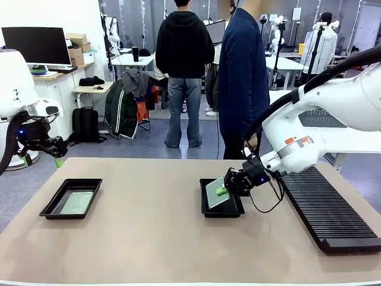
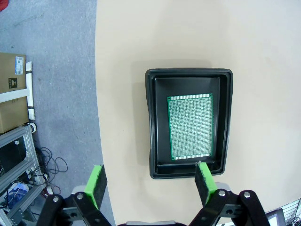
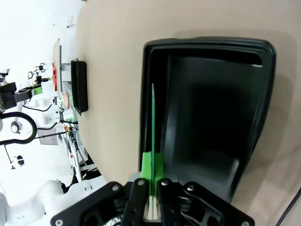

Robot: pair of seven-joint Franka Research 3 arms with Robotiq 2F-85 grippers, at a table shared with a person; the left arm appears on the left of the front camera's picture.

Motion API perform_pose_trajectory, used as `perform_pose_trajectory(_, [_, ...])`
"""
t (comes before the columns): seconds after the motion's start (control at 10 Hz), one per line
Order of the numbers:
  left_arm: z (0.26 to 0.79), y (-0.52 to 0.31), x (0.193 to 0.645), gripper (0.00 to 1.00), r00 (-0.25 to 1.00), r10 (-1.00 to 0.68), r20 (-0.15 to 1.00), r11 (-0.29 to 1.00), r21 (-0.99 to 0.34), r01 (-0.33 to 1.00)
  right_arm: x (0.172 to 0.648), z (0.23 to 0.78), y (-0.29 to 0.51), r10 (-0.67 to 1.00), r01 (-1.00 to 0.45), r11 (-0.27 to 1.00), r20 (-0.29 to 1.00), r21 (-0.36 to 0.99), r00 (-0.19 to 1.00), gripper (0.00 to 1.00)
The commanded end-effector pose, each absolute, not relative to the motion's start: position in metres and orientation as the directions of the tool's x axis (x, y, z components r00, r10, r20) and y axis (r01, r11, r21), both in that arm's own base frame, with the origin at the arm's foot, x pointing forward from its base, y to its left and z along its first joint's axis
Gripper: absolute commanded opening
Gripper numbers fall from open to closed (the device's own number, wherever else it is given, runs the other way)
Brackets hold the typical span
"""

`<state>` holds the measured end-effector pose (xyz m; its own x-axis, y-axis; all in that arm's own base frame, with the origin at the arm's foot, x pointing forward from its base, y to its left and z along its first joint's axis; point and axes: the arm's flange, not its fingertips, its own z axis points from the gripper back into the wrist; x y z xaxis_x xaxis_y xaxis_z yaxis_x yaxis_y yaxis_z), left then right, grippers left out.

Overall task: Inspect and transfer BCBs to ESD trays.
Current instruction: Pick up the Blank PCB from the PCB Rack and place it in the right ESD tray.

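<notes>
Beige tabletop (image 1: 155, 238) seen from the robot's side, with two shallow black rectangular plastic ESD trays on it

Left tray (image 1: 71, 199) at about nine o'clock on the table, already holding a thin flat pale-green rectangular circuit board (image 1: 78, 202) lying flat inside. Same tray (image 2: 155, 122) and board (image 2: 190, 127) shown from above in the left wrist view, board sitting toward one side wall

Left gripper (image 1: 58, 159) raised well above and behind that tray, at ten o'clock, jaws spread wide, green pads (image 2: 96, 184) apart and holding nothing

Right tray (image 1: 235, 210) near the table's centre, slightly toward three o'clock. Right gripper (image 1: 222, 191) just over it, jaws clamped on the edge of a second pale-green board (image 1: 215, 193), tilted with its lower edge inside the tray. Board (image 3: 153, 127) seen edge-on in the right wrist view as a thin green line along one inner wall of the tray (image 3: 263, 94), tray floor otherwise bare

Long black ribbed slotted rack (image 1: 327, 205) at three o'clock, beside the right tray

Likely step: placing the second board into its tray. Next move probably calls for lowering and levelling the board to lie flat on the tray floor, then releasing without catching the rim
</notes>
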<state>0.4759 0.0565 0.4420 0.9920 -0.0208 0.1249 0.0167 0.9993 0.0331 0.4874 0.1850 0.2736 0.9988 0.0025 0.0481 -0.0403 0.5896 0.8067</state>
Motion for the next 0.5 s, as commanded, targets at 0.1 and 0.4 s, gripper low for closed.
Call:
perform_pose_trajectory(0.1, [0.4418, 0.0573, 0.4746, 1.0, 0.992, -0.019, 0.124, 0.999, 0.033, 0.015, 0.4888, 0.262, 0.198, -0.041, -0.037, 0.599, 0.077, 0.8, 0.996, 0.03])
perform_pose_trajectory(0.4, [0.4418, 0.0573, 0.4746, 1.0, 0.992, -0.019, 0.124, 0.999, 0.033, 0.015, 0.488, 0.2591, 0.1995, -0.05, -0.023, 0.623, 0.07, 0.782, 0.996, 0.03])
